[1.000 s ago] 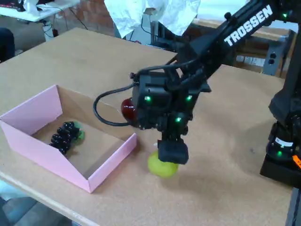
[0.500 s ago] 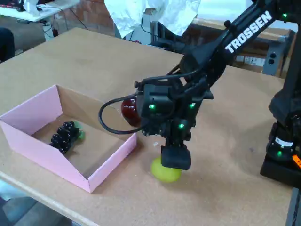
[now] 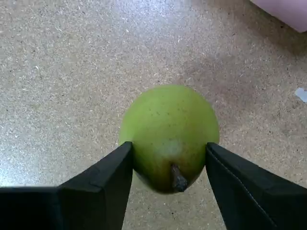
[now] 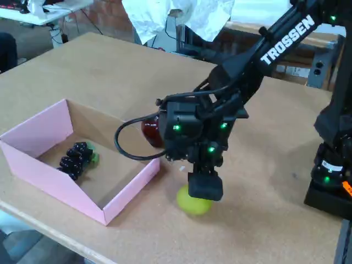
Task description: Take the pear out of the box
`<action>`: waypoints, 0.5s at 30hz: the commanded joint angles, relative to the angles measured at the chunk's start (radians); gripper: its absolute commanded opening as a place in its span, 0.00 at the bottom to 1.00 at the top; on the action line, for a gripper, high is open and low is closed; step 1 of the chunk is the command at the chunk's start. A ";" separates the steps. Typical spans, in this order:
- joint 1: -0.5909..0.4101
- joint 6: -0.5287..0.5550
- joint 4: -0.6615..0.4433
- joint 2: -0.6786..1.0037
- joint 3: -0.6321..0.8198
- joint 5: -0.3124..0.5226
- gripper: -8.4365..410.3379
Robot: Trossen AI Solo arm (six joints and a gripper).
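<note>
With my pincer (image 3: 169, 151) closed on the pear (image 3: 169, 136), both black fingers (image 3: 103, 184) press its sides — stem toward the wrist camera. It sits on the wooden table (image 4: 99, 71), outside the pink box (image 4: 52, 184), just beside its right wall in the fixed view.

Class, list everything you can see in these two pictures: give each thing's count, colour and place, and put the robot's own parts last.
pear: one, yellow-green, on the table just outside the box, between the fingers.
box: one, pink with brown inside, left on the table in the fixed view.
grape bunch: one, dark purple, inside the box.
apple: one, dark red, behind the box's far corner, partly hidden.
table: one, tan chipboard.
white cloth: one, behind the table.
gripper: one, black, fingers against the pear's sides.
arm: one, black.
</note>
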 commanded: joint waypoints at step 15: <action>0.000 0.006 0.048 0.000 -0.027 0.001 0.24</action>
